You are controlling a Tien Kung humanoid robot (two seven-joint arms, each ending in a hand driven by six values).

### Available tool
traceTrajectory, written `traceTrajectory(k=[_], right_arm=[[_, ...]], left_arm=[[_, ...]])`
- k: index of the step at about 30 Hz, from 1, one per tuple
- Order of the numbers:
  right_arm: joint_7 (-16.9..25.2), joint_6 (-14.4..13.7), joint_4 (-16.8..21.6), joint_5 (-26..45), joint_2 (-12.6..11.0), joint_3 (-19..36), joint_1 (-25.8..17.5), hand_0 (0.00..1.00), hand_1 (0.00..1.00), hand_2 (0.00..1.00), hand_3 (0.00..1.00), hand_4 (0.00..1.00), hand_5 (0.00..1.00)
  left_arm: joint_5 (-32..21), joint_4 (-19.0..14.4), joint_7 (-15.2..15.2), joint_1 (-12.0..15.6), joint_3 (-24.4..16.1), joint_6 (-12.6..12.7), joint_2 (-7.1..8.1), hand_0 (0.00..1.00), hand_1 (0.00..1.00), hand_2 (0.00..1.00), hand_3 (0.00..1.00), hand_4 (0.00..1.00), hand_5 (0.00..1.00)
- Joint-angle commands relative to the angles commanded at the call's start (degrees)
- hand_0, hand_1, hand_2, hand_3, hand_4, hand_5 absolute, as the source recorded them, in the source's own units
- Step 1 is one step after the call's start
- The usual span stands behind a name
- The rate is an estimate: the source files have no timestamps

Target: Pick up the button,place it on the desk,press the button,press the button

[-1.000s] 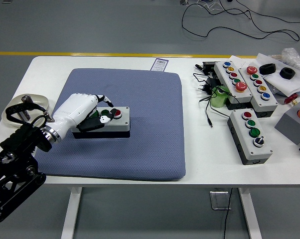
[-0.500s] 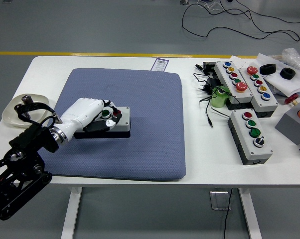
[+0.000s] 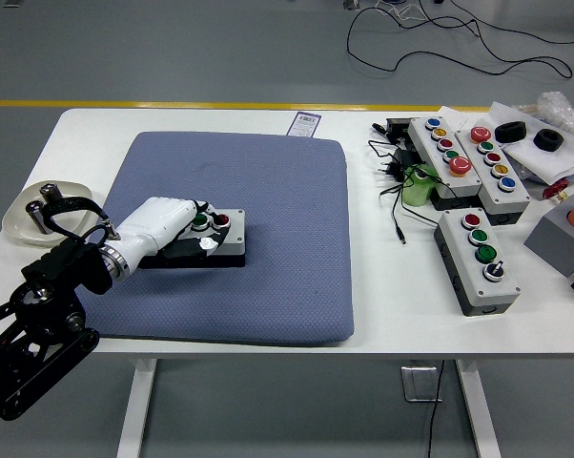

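Observation:
A small grey button box (image 3: 226, 239) with a green and a red button lies on the blue mat (image 3: 268, 191), left of centre. My left hand (image 3: 199, 234), white with dark fingers, rests on the box's left half. Its fingers are curled over the top near the green button and cover part of the box. The box sits flat on the mat and I cannot see that the hand grasps it. My right arm is out of sight.
A shallow white dish (image 3: 30, 212) sits at the left table edge. On the right stand three more button boxes (image 3: 478, 260) (image 3: 444, 157) (image 3: 499, 170), black cables (image 3: 394, 181), a green object (image 3: 422, 181) and a grey block (image 3: 559, 239).
My left arm has sunk lower. The hand now lies flatter on the box, which shifted slightly left on the mat.

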Motion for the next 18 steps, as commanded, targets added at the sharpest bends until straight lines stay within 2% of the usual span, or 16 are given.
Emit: traceTrajectory(k=[6,12,15,18], right_arm=[[0.0,0.0,0.0,-0.1,0.0,0.1,0.0,0.685,0.688,0.718,0.604,0.453,0.295],[0.0,0.0,0.0,0.0,0.0,0.0,0.0,0.685,0.688,0.719,0.605,0.452,0.295],[0.0,0.0,0.0,0.0,0.1,0.0,-0.1,0.684,0.688,0.717,0.604,0.452,0.295],[0.0,0.0,0.0,0.1,0.1,0.0,-0.1,0.684,0.688,0.717,0.604,0.452,0.295]], left_arm=[[-2.4,-3.2,-0.9,0.9,-3.0,3.0,-0.36,0.002,0.002,0.002,0.671,0.599,0.998],[-5.0,-7.8,-1.1,2.0,-9.3,3.8,-1.05,0.002,0.002,0.002,0.672,0.601,0.998],[-8.0,-7.9,-1.1,2.3,-12.6,4.9,-1.44,0.002,0.002,0.002,0.671,0.603,0.998],[-10.9,-6.6,-0.8,2.6,-15.7,6.5,-1.83,0.002,0.002,0.002,0.671,0.603,0.998]])
